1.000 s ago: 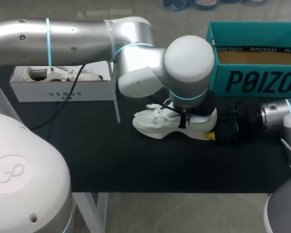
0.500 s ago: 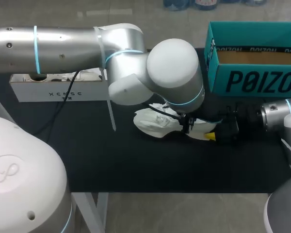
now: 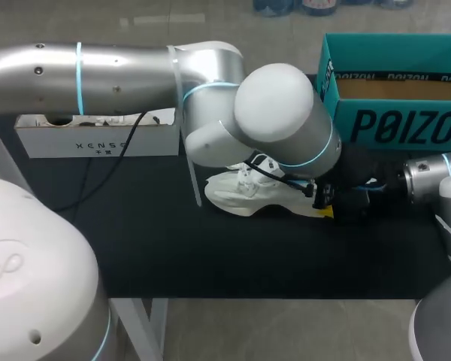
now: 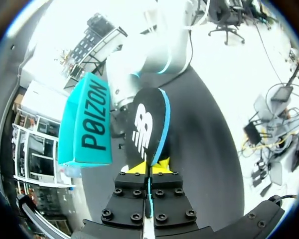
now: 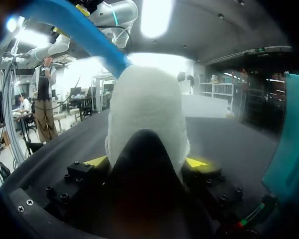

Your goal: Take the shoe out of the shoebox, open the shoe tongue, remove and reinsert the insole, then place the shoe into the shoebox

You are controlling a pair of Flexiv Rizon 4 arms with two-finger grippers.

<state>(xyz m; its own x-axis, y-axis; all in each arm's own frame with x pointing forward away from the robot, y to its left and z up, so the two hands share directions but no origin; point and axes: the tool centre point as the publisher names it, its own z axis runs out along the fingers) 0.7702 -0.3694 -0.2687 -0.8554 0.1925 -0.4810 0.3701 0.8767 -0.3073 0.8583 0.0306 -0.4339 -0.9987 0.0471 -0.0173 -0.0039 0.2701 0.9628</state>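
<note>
A white shoe [image 3: 244, 192] stands on its sole mid-table on the black mat. My right gripper [image 3: 332, 207] comes in from the right and is shut on its heel. In the right wrist view the heel [image 5: 147, 114] fills the gap between the yellow tips. My left arm [image 3: 278, 113] reaches across over the shoe's heel end. My left gripper [image 4: 148, 169] is shut on a black insole [image 4: 147, 124] with a blue rim and a white logo, which sticks out ahead of its tips. The insole's blue edge [image 5: 84, 35] crosses above the shoe. The teal shoebox [image 3: 395, 120] stands open at the back right.
A white box [image 3: 98, 139] with another white shoe in it stands at the back left. The teal shoebox [image 4: 87, 119] is just beside the held insole. The black mat [image 3: 210, 256] is bare in front of the shoe.
My left wrist rose from over the shoe's opening and swung right toward the heel and my right gripper. More of the shoe's front shows again. The right arm has stayed put.
</note>
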